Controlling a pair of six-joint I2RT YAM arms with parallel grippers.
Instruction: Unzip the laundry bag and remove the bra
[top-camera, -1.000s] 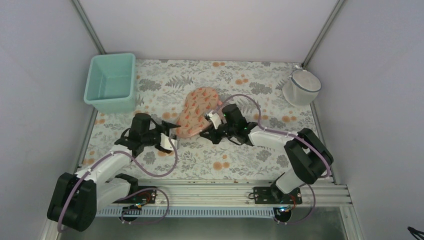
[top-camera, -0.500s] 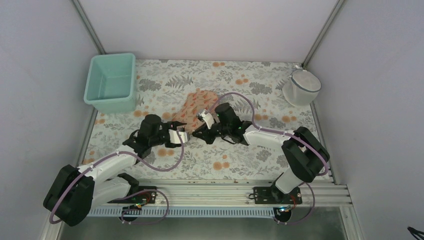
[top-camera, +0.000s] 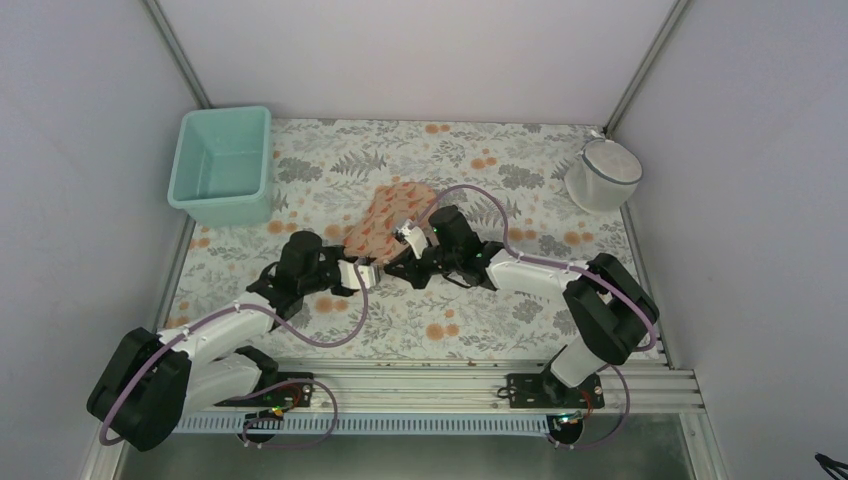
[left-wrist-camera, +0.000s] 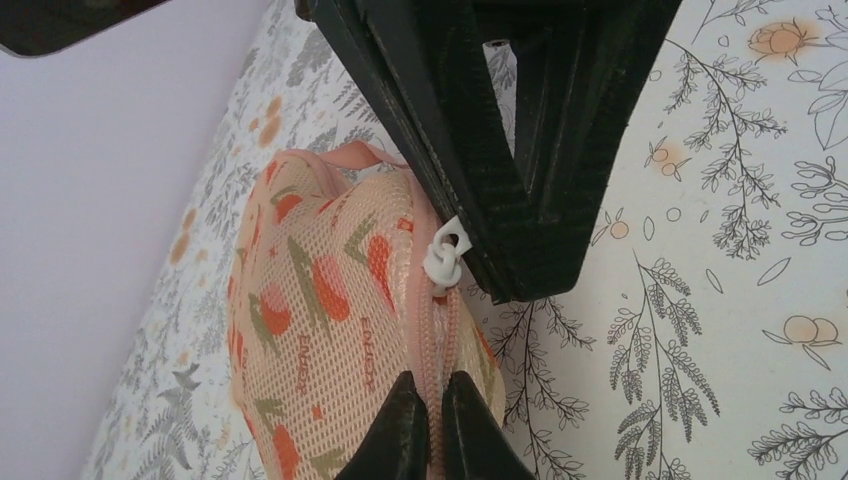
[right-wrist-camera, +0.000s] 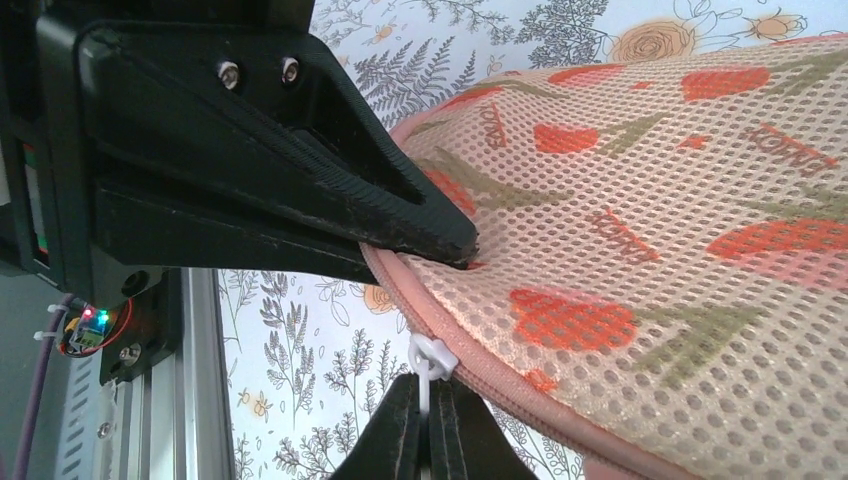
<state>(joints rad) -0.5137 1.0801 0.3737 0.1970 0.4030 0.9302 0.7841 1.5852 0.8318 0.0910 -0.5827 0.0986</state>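
Peach-pink mesh laundry bag (top-camera: 383, 212) sits mid-table, slightly back of centre, long axis running from the near-left to the back-right. Both grippers meet nose to nose at its near end.

L gripper (left-wrist-camera: 432, 405): fingers narrow, nipped on the pink zip rim (left-wrist-camera: 441, 335); the rim runs straight up from between the tips. Seen from R wrist, L's black finger presses into the mesh right at the rim.

R gripper (right-wrist-camera: 428, 425): fingers pinched tight on the white zip pull (right-wrist-camera: 432, 358), which hangs off the rim just beside L's grip point. The pull sits between the two grippers and the rim span between them is short.

Zip between pull and L tips reads closed. Bag is domed, and nothing inside can be made out through the mesh.

Room: tight at the grip point, as the finger bodies nearly touch. Bare floral table (top-camera: 480, 320) lies on the near side and to the R of the bag. Teal tub (top-camera: 222, 208) is at the back-L corner and the white mesh basket (top-camera: 600, 185) at the back-R, both well apart from the bag. Enclosure walls on 3 sides, none near the grippers.
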